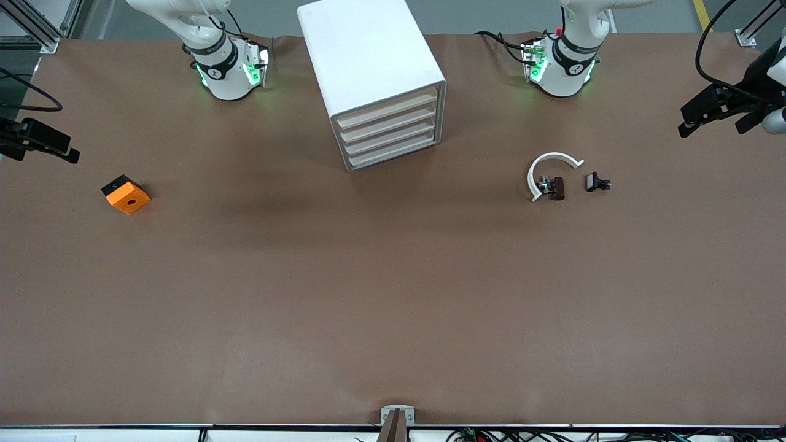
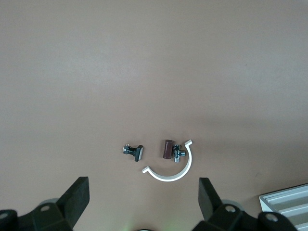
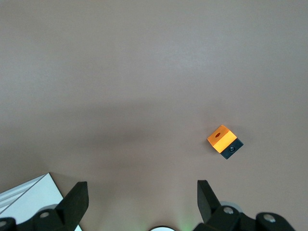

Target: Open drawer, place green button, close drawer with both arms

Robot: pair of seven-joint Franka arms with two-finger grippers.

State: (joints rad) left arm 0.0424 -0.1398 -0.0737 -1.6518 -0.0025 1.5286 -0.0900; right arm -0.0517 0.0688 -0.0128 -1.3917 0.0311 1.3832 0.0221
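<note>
The white cabinet [image 1: 368,55] stands between the two arm bases, its four cream drawers all shut. The drawer [image 1: 393,157] is the lowest one. No green-capped button shows in any view. My left gripper [image 2: 143,186] is open and empty, high over the table near the left arm's base [image 1: 562,67], above a white arc [image 2: 172,169] and small clips. My right gripper [image 3: 142,187] is open and empty, high near the right arm's base [image 1: 224,70]. Both grippers show in the front view.
An orange block with a hole [image 1: 126,194] lies toward the right arm's end, seen also in the right wrist view [image 3: 222,138]. The white arc [image 1: 548,169] and two dark clips [image 1: 556,187] [image 1: 597,182] lie toward the left arm's end. My black grippers [image 1: 718,107] [image 1: 37,141] overhang both table ends.
</note>
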